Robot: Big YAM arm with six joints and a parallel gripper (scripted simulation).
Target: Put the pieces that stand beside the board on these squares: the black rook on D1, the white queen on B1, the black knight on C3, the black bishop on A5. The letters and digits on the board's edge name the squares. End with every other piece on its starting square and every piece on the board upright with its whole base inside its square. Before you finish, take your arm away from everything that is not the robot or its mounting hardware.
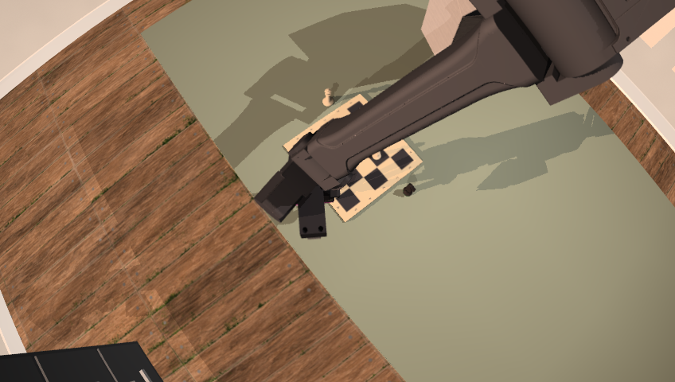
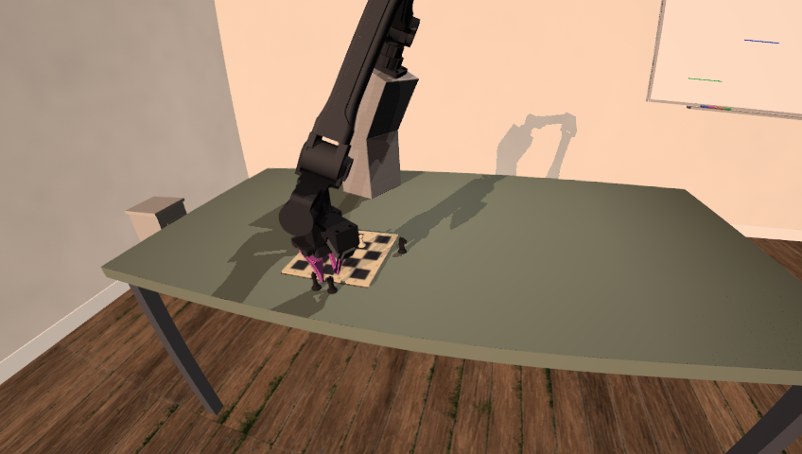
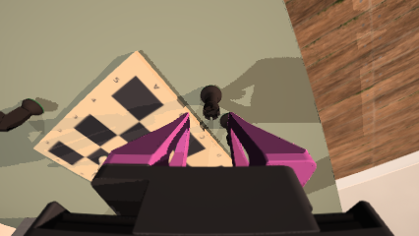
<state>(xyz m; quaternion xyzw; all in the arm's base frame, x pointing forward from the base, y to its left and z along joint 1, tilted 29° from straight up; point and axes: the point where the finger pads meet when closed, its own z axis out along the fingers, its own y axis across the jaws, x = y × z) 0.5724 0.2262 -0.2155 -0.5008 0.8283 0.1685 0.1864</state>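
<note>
The board (image 1: pixel 345 217) (image 2: pixel 367 283) (image 3: pixel 136 58) lies on the table, partly under the arm. Two black pieces stand close together off its front edge: one (image 2: pixel 330 286) (image 3: pixel 210 94), whose top looks notched like a rook's, and another (image 2: pixel 315 283) (image 3: pixel 224 120), partly behind a finger in the wrist view. A third black piece (image 1: pixel 407 190) (image 2: pixel 401 245) (image 3: pixel 20 114), apparently the knight, stands off another side. A white piece (image 1: pixel 327 98), possibly the queen, stands off the left side. My gripper (image 2: pixel 330 276) (image 3: pixel 209 118) is partly open and empty, above the board's front edge near the two black pieces.
A white piece (image 1: pixel 376 155) (image 2: pixel 361 241) stands on the board; other squares are hidden by the arm. The arm's pedestal (image 2: pixel 384 168) stands behind the board. The table's front edge (image 2: pixel 315 324) runs a little beyond the two black pieces.
</note>
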